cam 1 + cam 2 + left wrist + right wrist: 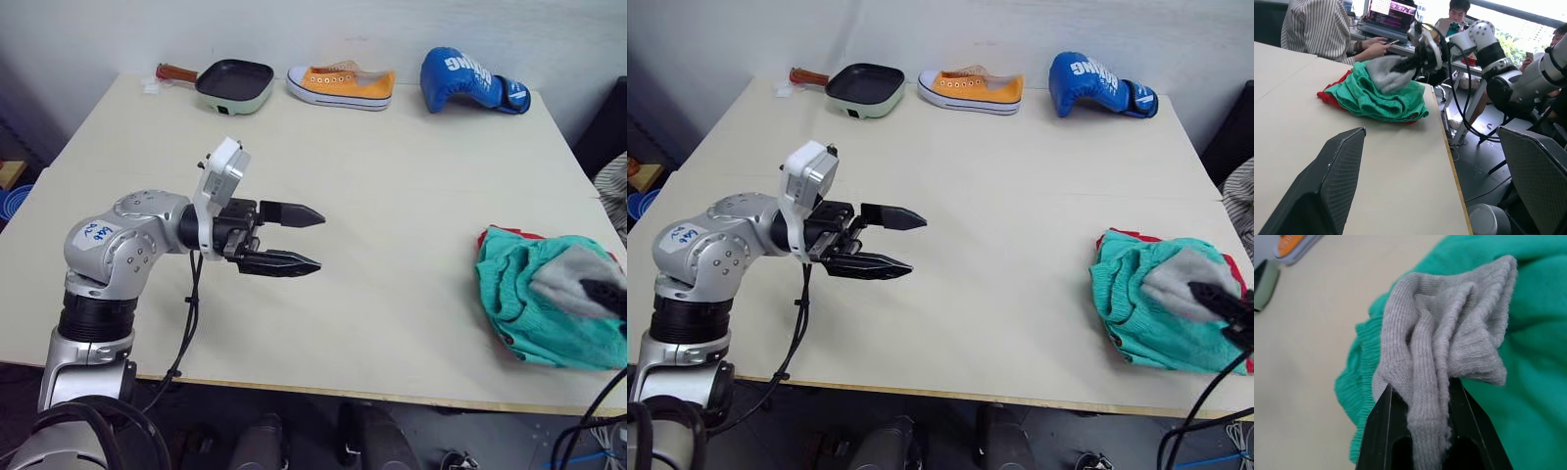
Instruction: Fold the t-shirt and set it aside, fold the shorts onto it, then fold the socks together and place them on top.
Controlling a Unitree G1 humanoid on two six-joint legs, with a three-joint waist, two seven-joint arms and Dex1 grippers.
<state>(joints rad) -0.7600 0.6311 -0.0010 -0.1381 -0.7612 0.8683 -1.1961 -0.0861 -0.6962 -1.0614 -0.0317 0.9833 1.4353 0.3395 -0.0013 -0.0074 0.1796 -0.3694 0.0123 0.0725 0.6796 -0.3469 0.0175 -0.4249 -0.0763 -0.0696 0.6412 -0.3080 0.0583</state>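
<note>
The socks (1444, 357), bunched grey, are clamped between the fingers of the right gripper (1422, 401) directly over the shorts (524, 304), which are piled on the t-shirt (1122, 236) at the right edge of the table (392, 196); the final placing step is judged to be in hand, and a release onto the stack is called for. The left gripper (289, 238) is held with its fingers apart, well clear over bare tabletop. A pan (233, 85), a shoe (343, 86) and a boxing glove (470, 80) are lined along the far edge, and seated persons are noted beyond the table.
</note>
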